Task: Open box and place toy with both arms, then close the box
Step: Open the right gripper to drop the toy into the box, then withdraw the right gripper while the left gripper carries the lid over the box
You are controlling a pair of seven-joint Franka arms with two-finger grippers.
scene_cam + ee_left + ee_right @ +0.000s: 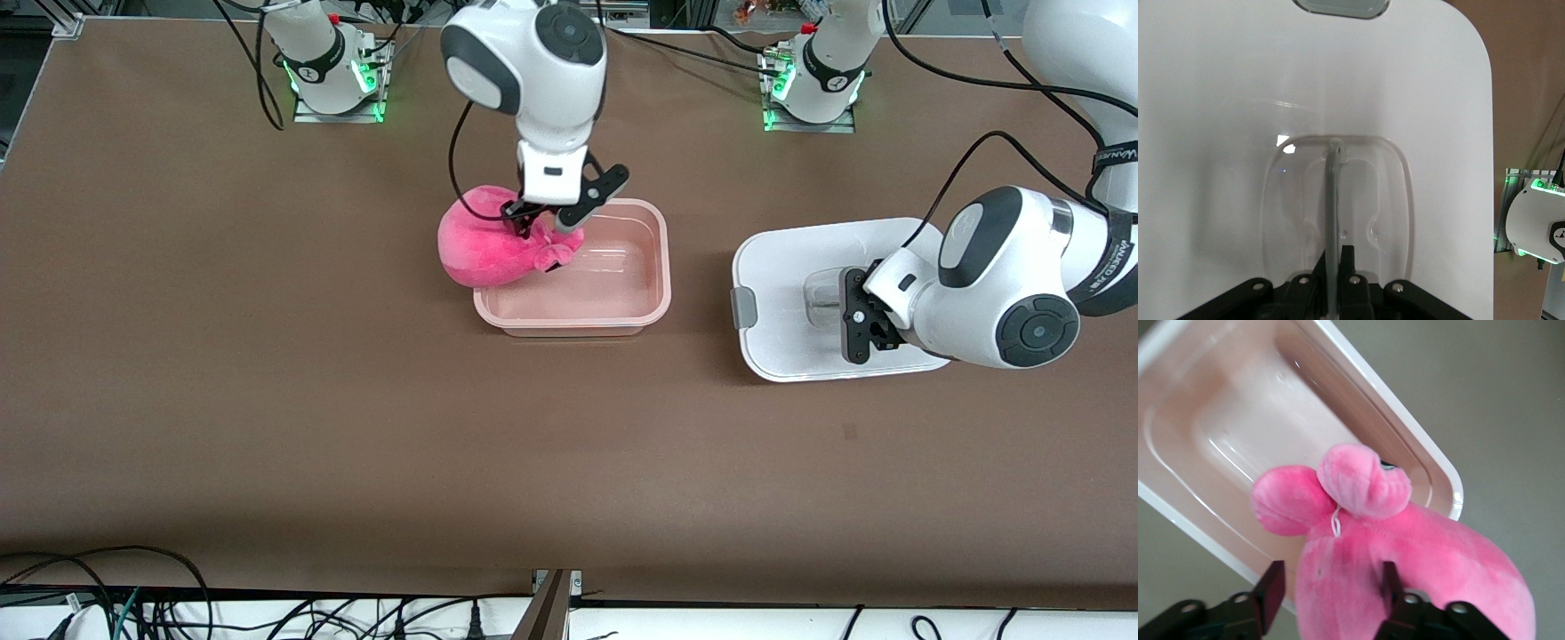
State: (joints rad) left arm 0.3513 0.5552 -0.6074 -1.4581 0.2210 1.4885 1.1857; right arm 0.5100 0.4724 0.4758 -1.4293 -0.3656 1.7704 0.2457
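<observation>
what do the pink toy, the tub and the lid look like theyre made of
Toy: soft plush fabric, fuzzy and matte.
Tub: likely thin plastic, pale pink, translucent and glossy with highlights.
Lid: smooth white plastic with a clear recessed handle, gripped by the left tool.

White lettering is printed on a dark band of the left arm [1111,160] at the edge of the front view; only part of it can be made out. More small white print runs along a second dark band lower on the same arm, too small to be read. No other text can be read.
</observation>
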